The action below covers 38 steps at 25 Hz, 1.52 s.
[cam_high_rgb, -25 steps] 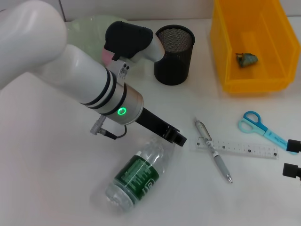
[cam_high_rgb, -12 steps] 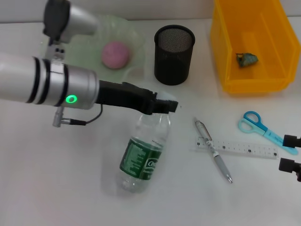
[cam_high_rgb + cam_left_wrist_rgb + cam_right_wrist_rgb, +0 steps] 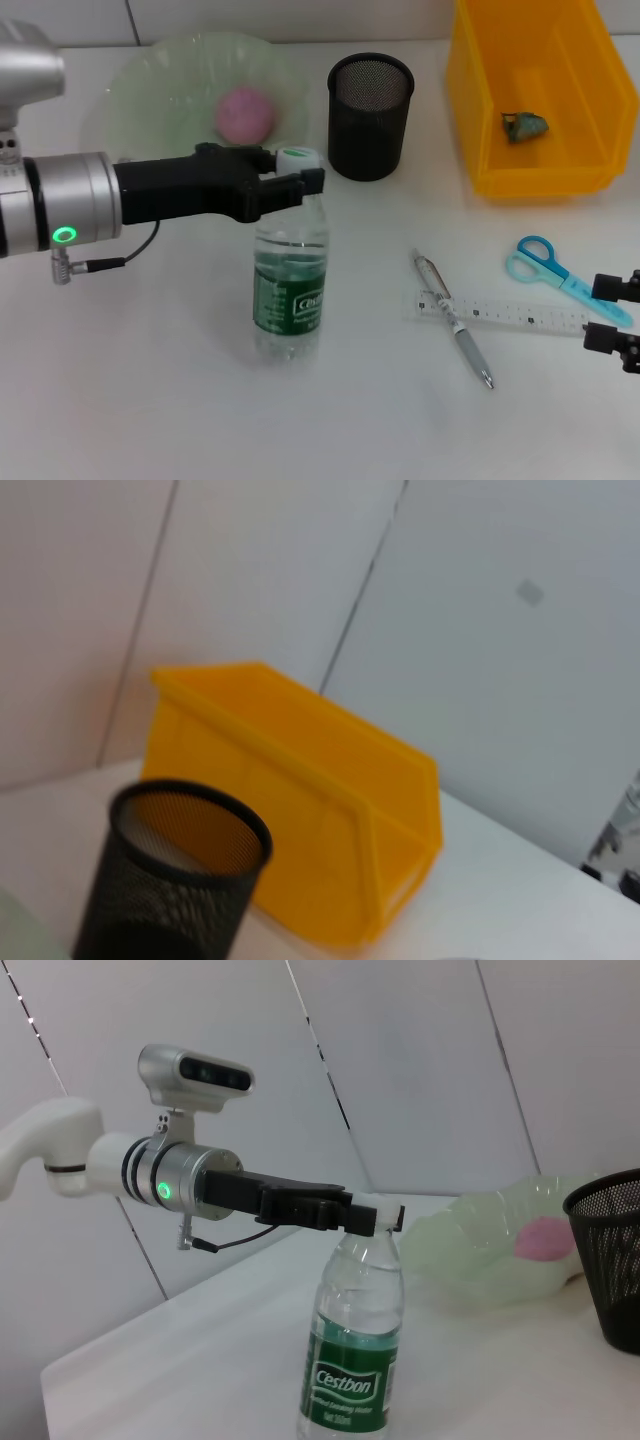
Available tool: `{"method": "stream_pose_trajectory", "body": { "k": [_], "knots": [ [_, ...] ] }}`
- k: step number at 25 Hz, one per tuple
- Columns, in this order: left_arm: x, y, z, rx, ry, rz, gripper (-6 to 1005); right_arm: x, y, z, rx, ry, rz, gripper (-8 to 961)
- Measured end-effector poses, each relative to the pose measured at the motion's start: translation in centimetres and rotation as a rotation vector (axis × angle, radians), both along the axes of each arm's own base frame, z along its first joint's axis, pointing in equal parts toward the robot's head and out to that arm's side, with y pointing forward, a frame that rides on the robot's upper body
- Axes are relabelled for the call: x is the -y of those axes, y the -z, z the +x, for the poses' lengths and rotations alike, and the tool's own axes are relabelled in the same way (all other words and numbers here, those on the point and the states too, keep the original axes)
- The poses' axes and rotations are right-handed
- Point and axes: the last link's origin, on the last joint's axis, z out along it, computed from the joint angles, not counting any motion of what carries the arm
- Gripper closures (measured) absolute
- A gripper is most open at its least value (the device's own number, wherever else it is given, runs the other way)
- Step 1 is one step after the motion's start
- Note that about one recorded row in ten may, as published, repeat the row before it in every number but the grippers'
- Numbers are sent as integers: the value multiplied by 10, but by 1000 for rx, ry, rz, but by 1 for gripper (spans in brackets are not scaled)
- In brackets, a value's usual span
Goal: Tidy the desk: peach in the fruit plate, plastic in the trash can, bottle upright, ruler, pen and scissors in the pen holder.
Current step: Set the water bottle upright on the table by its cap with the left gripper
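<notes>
White desk [image 3: 150, 400] fills the head view, with pale wall panels behind it in both wrist views. Near its middle a clear bottle [image 3: 290, 275] with a green label stands upright, its white cap at the top. The left pincer [image 3: 292, 180] reaches in horizontally from the robot's left and is clamped on the bottle's neck just under the cap — the right wrist view shows the same grip from the side, the black fingers [image 3: 375, 1217] closed against the neck.

Behind the bottle, a pale green fruit plate [image 3: 140, 85] holds a pink peach [image 3: 246, 114]. Just beside the plate, toward the robot's right, stands a black mesh pen holder [image 3: 370, 115]. Farther right sits a yellow bin [image 3: 480, 120] with a small crumpled piece of plastic [image 3: 524, 126] lying inside it.

On the desk in front of the bin lie 3 loose things: a silver pen [image 3: 453, 319], a clear ruler [image 3: 520, 317] and blue-handled scissors [image 3: 555, 268]. The pen lies across the ruler's left end, touching it; the scissors lie just behind the ruler's right end, and whether they touch it cannot be told.

The right pincer [image 3: 615, 320] shows at the right edge of the head view, near the scissors' tip, its 2 black fingers set apart with nothing between them.

The left wrist view shows the pen holder and the yellow bin beside it.
</notes>
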Motion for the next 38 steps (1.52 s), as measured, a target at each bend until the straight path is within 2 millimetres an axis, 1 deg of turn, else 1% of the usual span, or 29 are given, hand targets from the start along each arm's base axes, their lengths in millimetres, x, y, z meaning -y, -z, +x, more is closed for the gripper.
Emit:
{"method": "stream_pose_trajectory", "body": {
  "k": [7,10,14,20,22,27,34,38],
  "knots": [
    [1,-13,-12,50,30,82,555,-3,3,-2,-24,-1,5,292],
    [2,-21,-20,102,86,157,555,-3,6,-3,-41,-3,12,293],
    [2,-24,-27,112,123,207,556,-3,8,-4,-57,-11,23,293],
    [2,-21,-34,95,196,276,556,-8,12,-10,-72,-29,30,295],
    [3,-16,-38,102,236,340,556,-10,14,-12,-77,-34,29,295],
    [4,-8,-42,91,281,416,556,-14,17,-17,-84,-48,27,296],
    [3,1,-51,60,284,472,553,-17,20,-21,-93,-58,25,298],
    [2,1,-51,58,285,478,542,-17,21,-22,-95,-61,23,299]
  ]
}}
